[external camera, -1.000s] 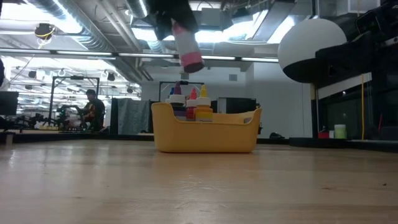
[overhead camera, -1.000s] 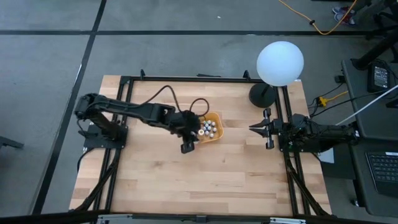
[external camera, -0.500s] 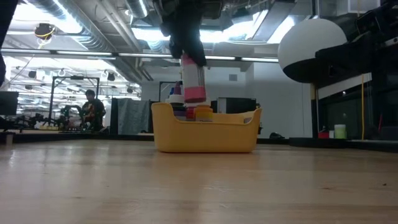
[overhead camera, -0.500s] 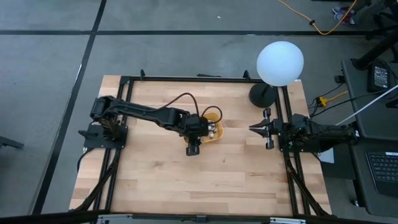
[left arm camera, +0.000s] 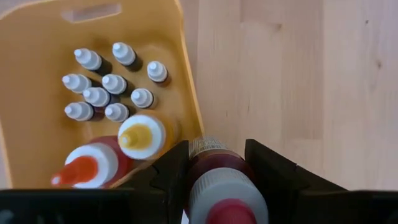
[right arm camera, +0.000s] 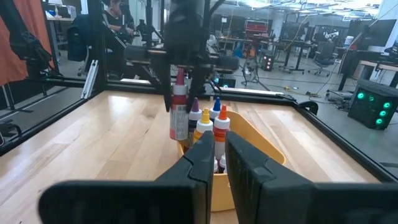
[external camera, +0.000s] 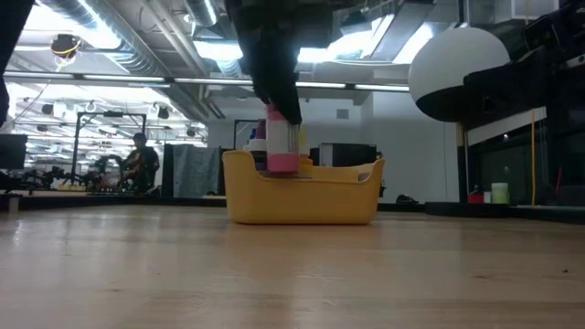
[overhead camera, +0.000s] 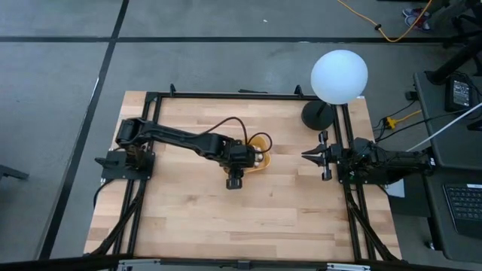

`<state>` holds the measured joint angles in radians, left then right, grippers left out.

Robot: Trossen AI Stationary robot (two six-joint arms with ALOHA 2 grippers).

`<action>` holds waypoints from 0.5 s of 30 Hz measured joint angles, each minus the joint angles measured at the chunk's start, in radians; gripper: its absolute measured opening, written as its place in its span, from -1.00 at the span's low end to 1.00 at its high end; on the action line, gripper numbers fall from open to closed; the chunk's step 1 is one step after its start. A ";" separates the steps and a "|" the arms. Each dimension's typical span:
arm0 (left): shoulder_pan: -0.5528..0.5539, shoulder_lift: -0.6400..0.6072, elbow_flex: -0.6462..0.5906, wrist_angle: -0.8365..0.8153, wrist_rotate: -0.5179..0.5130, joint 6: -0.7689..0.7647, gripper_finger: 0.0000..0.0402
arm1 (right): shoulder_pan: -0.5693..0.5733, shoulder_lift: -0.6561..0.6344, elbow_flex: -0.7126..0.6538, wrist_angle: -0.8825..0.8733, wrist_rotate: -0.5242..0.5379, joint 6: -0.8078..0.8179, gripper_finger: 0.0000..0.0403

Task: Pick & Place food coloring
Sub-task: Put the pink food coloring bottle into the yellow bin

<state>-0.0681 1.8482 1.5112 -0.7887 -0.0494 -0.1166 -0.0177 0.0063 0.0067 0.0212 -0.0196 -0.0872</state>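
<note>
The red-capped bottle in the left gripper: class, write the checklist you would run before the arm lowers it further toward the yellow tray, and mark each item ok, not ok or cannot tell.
1. Left gripper shut on the red-capped bottle, a finger on each side: ok.
2. Bottle upright: ok; it hangs straight in the low view.
3. Bottle fully over the yellow tray: not ok; in the left wrist view it sits at the rim, partly over bare table.
4. Free spot inside the tray: ok; bare floor shows beside the small white-capped bottles.
5. Bottle clear of the yellow-capped bottle: cannot tell.
6. Right gripper out of the way at the table's right edge: ok.
</note>
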 joint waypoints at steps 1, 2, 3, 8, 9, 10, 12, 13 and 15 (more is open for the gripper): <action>0.000 0.006 0.000 0.003 0.000 0.000 -0.32 | 0.000 0.000 0.000 0.000 0.000 0.000 -0.78; 0.000 0.010 0.000 0.001 0.000 0.003 -0.32 | 0.000 0.000 0.000 0.000 0.000 0.000 -0.78; 0.000 0.012 0.000 -0.001 0.000 0.008 -0.32 | 0.000 0.000 0.000 0.000 0.000 0.000 -0.78; 0.000 0.015 0.000 0.003 -0.001 0.018 -0.32 | 0.000 0.000 0.000 0.000 0.000 0.000 -0.78; 0.000 0.015 0.000 0.004 -0.001 0.018 -0.32 | 0.000 0.000 0.000 0.000 0.000 0.000 -0.78; 0.000 0.015 0.000 0.003 -0.001 0.018 -0.32 | 0.000 0.000 0.000 0.000 0.000 0.000 -0.78; 0.000 0.015 0.000 0.003 -0.001 0.018 -0.32 | 0.000 0.000 0.000 0.000 0.000 0.000 -0.78; 0.000 0.015 0.000 0.003 -0.001 0.018 -0.32 | 0.000 0.000 0.000 0.000 0.000 0.000 -0.78; 0.000 0.015 0.000 0.003 -0.001 0.018 -0.32 | 0.000 0.000 0.000 0.000 0.000 0.000 -0.78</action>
<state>-0.0681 1.8633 1.5108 -0.7856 -0.0505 -0.0982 -0.0174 0.0063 0.0067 0.0212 -0.0196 -0.0872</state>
